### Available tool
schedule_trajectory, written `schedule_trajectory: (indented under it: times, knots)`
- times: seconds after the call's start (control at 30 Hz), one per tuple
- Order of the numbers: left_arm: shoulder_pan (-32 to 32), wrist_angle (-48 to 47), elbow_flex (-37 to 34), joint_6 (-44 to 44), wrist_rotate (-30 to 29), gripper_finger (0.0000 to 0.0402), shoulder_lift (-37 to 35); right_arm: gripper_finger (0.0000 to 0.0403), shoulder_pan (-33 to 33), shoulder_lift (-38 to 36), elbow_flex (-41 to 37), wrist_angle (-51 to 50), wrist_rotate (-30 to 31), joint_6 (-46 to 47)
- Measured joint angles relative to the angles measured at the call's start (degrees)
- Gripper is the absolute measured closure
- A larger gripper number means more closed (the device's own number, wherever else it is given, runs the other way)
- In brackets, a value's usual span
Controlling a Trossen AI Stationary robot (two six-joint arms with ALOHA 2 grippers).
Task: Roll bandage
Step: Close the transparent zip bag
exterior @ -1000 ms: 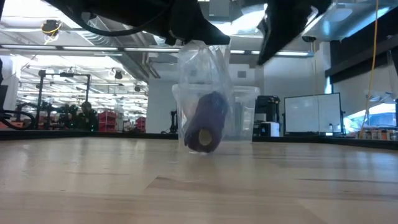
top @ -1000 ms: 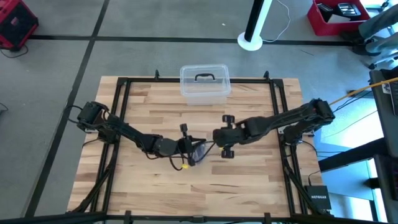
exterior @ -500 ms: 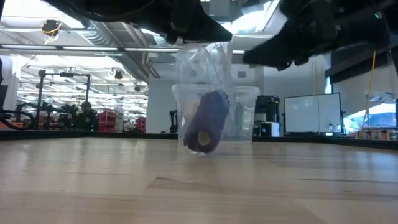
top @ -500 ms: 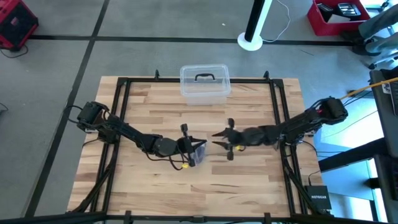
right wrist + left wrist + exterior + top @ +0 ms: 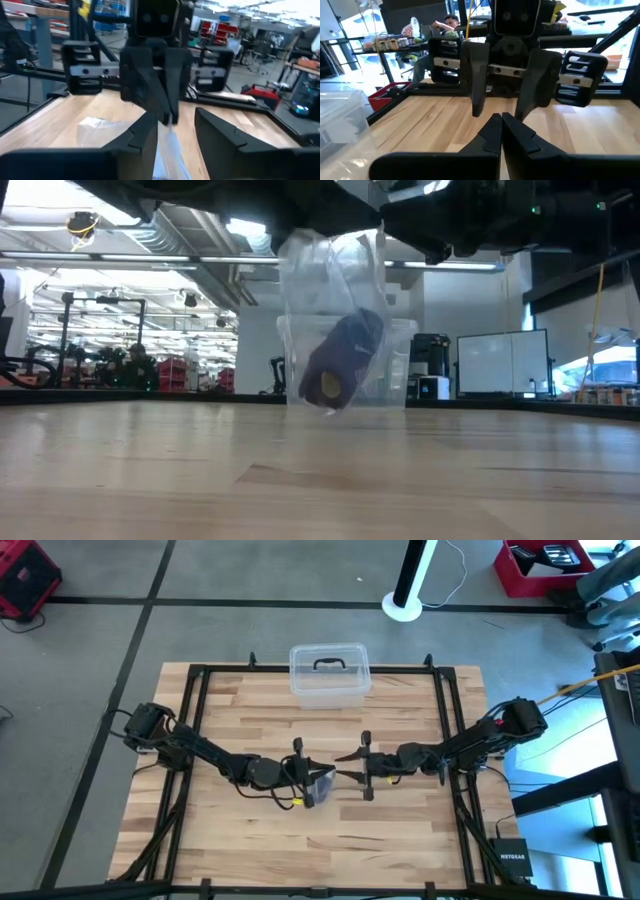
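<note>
The bandage (image 5: 345, 358) is a small purple roll that lies slanted inside a clear plastic bag (image 5: 335, 320). The bag hangs at mid-table from my left gripper (image 5: 322, 772), which is shut on it and points level toward the table's right. My right gripper (image 5: 341, 766) faces it, level and open. In the right wrist view its fingers (image 5: 145, 135) stand on either side of the bag's upper film (image 5: 167, 147); I see no touch. In the left wrist view my left gripper (image 5: 501, 122) is shut in front of the right one's spread fingers (image 5: 476, 95). My left gripper pinches the bag's top edge (image 5: 169, 121) between its two shut fingers. It comes level from the table's left. The bag hangs slack below the fingers with the roll inside, and its bottom (image 5: 325, 406) appears clear of the table.
A clear plastic box with a black handle (image 5: 329, 673) stands at the middle of the table's far edge. A black frame (image 5: 195, 720) runs around the wooden tabletop. Bare wood lies on the near side of both grippers.
My right gripper has swung from pointing down to level and risen, and it now faces my left gripper across the bag's top. My left gripper has rolled a little, and the bag and the roll inside have tipped further and risen slightly.
</note>
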Motion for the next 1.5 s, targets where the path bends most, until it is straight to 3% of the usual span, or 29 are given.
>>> schedule_trajectory:
  times: [0.17, 0.6, 1.17, 1.37, 1.5]
  knots:
    - [0.1, 0.8, 0.0, -1.2, 0.0, 0.0401, -0.2, 0.0281, 0.0, 0.0, 0.2, -0.5, -0.9, -0.7]
    - [0.1, 2.1, 0.0, -1.2, 0.7, 0.0401, -0.2, 0.0398, 0.0, 0.0, 0.2, -1.6, -0.8, -2.7]
    - [0.5, 3.4, 0.0, -0.8, 1.5, 0.0401, -0.3, 0.0387, 0.0, 10.0, 2.0, -4.0, 2.6, 0.5]
    - [0.0, 2.0, 0.0, -0.6, 1.5, 0.0401, -0.3, 0.0385, 0.5, 2.4, 2.1, -13.8, 7.9, 0.4]
    - [0.0, 1.9, 0.0, -0.3, 1.5, 0.0401, -0.3, 0.0357, 0.5, -3.1, 2.1, -17.5, 8.1, 1.0]
